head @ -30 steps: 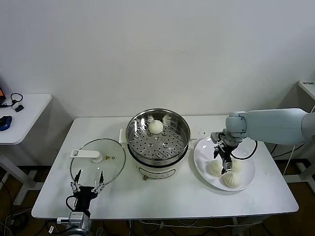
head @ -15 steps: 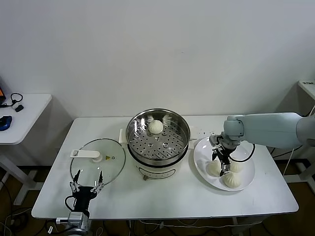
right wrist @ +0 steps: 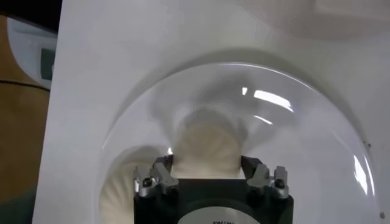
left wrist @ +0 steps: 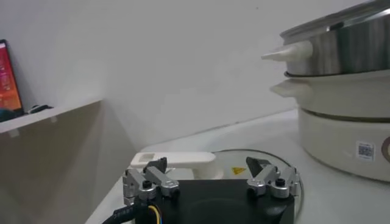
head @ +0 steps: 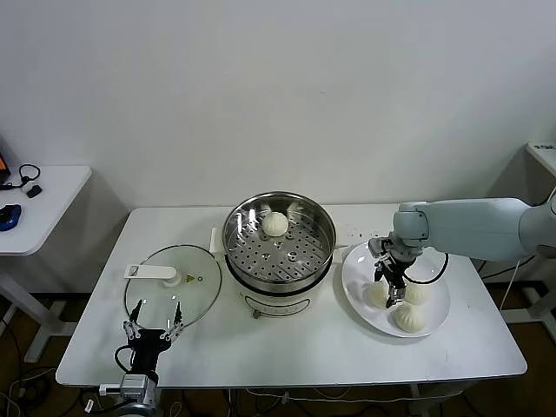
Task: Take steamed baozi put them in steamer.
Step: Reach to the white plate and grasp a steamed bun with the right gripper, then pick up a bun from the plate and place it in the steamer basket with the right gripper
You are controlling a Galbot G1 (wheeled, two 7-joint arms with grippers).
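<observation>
- Lower than a second ago, right gripper [head: 389,290] straddles a baozi [right wrist: 206,148] on the plate [head: 434,317], jaws narrowing, grip not yet certain.
- Left gripper [head: 154,333] idles near the glass lid [head: 193,287], jaws spread.

Four cream-white pleated buns are seen. One bun [head: 275,223] sits upright on the perforated tray inside the steamer [head: 279,243], a round shiny steel pot on a cream-white base, toward its far side. Three buns [head: 409,318] are clustered to the steamer's right, close together.
</observation>
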